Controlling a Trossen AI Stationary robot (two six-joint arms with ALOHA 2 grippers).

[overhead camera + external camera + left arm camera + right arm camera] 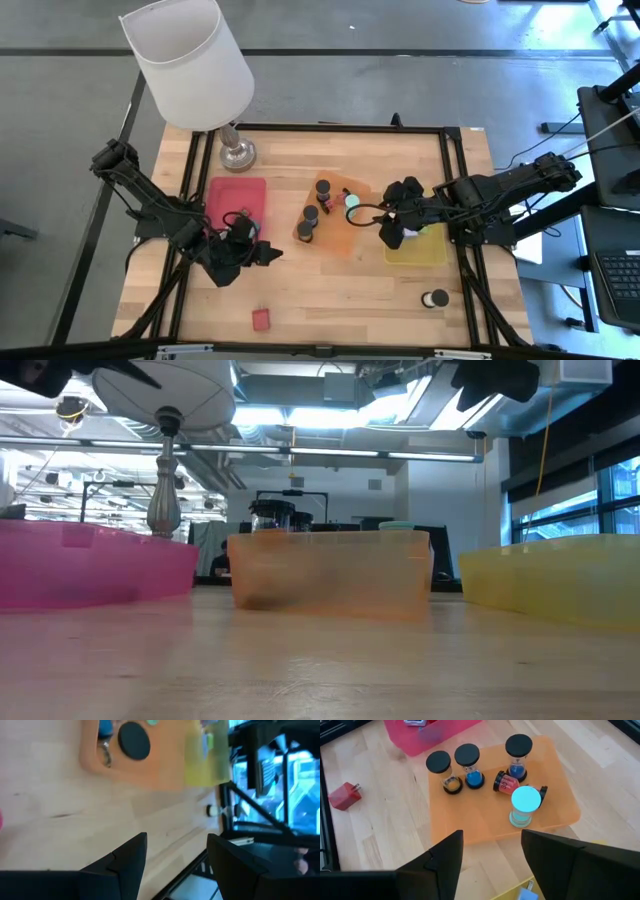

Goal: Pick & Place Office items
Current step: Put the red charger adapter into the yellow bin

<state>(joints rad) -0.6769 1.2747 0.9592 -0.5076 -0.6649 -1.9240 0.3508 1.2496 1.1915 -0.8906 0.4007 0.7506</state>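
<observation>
So starting at the left, the big lamp (190,60) stands at the far corner of the table (330,290), and the pink tray (225,192) sits just in front of its base. The left gripper (262,252) hangs at the pink tray's near right corner. In its wrist view the claw is released, with the fingers (131,855) apart and only bare wood between them. There's something small in the pink tray, but I can't tell what. A red block (262,319) lies alone near the front edge, well away from all the trays. The orange tray (335,240) in the middle holds most of the office items. There are three upright black-capped bottles (440,767), one with orange stuff in it and two with blue. A red one (506,783) is tipped on its side, touching the teal round one (525,802), which stands at the tray's right end. The right gripper (392,232) hovers between the orange tray and the yellow tray (435,255), also released and gripping nothing. Off to the right, a little black-and-white roll (436,298) sits on the wood in front of the yellow tray.
</observation>
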